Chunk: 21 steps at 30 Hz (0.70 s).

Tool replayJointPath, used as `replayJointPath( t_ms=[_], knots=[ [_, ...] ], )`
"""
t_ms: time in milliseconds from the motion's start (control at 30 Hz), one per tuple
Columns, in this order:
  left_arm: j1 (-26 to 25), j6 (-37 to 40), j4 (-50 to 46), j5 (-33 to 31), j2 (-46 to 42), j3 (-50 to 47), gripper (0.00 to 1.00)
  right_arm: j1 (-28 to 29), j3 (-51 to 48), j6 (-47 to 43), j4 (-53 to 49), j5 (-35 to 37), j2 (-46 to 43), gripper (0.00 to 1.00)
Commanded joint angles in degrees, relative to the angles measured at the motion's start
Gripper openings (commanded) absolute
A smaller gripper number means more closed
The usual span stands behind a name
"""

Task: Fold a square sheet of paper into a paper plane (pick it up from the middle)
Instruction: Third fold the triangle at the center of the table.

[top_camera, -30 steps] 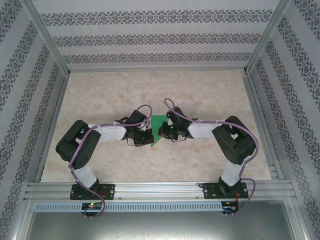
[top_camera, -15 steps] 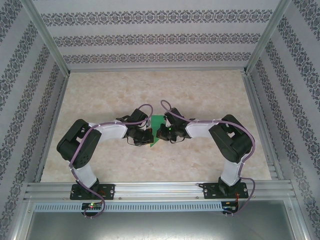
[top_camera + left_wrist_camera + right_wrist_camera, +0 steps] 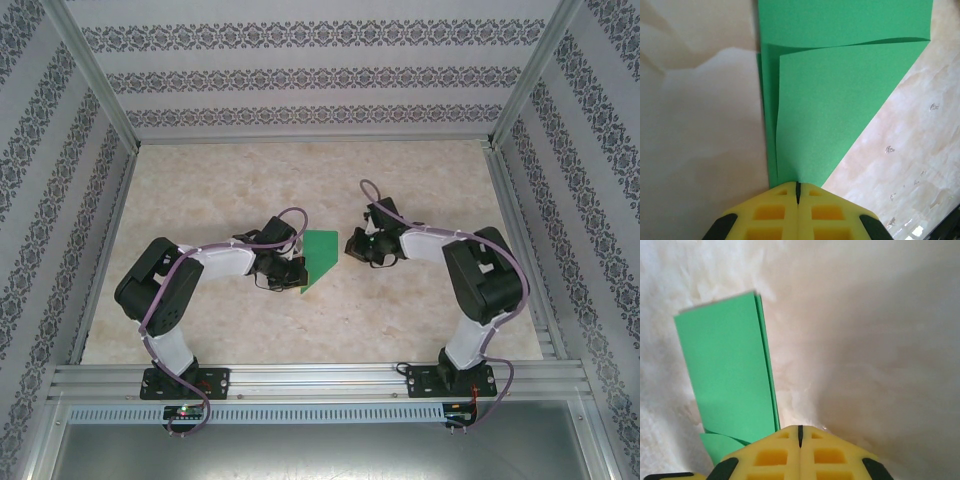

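The bright green sheet of paper (image 3: 320, 256) lies folded on the marble table, with a flap turned over so that it narrows to a point at its near-left end. In the left wrist view the paper (image 3: 840, 100) shows its layered folds, and my left gripper (image 3: 798, 184) is shut with its yellow fingertips resting on that pointed end. From above, the left gripper (image 3: 297, 272) sits at the sheet's left edge. My right gripper (image 3: 356, 246) is shut and holds nothing, standing apart just right of the sheet. The right wrist view has the paper (image 3: 725, 370) left of the right gripper (image 3: 800, 429).
The beige marble tabletop (image 3: 300, 190) spreads out behind and to both sides of the arms. Aluminium frame rails (image 3: 310, 140) and patterned walls enclose it. The arm bases stand on the near rail (image 3: 320, 378).
My right gripper has drawn back to the right, off the paper, leaving a gap. The left gripper has stayed at the sheet's left end. More of the green sheet now shows.
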Motion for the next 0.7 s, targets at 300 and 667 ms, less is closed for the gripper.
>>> replayJointPath(
  t_ms=[300,667],
  knots=[
    [-0.34,2.22,-2.61,-7.83,-4.19,6.76,0.26,-0.09,-8.78,4.48,4.17,-0.92,-12.89,0.49],
    [-0.46,2.21,-3.14,-9.23,1.63,10.52,0.21,2.53,-7.96,7.49,8.97,-2.79,-7.5,0.61]
  ],
)
